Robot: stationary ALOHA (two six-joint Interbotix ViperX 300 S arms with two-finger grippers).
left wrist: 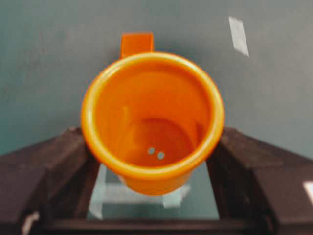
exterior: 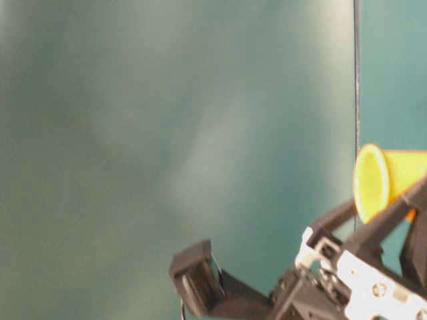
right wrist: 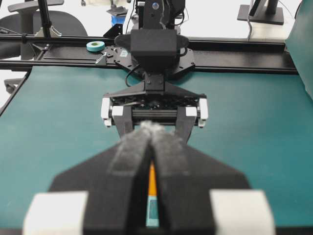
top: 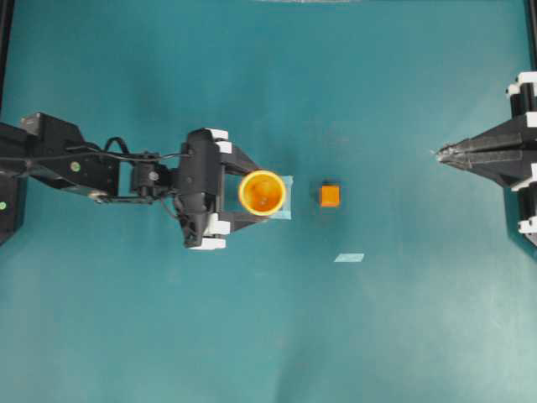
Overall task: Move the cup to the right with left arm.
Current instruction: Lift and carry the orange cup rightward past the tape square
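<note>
Bracketing the cup (top: 263,192) on both sides, the left gripper (top: 267,193) is seen with its jaws spread wide, one finger above and one below the cup in the overhead view. Whether the pads touch the cup wall cannot be told: in the left wrist view the cup (left wrist: 152,122) fills the space between the two dark fingers (left wrist: 44,171), with at most a thin gap on either side, so a closed grip is not confirmed. The cup is held upright, mouth up, over a pale tape mark (top: 284,198) on the teal table (top: 268,336); whether it rests on the table or is lifted cannot be read. No long axis is offered by the round rim, so approach angle is not critical. The target direction is along the left arm's (top: 84,164) reach: the small orange cube (top: 330,196) lies just beyond the cup, directly in line, and a second tape mark (top: 349,258) sits further right and below. A straight push or carry is judged likely to meet the cube. The right gripper (top: 445,154) is parked well apart at the far edge, fingers pressed together, empty.
</note>
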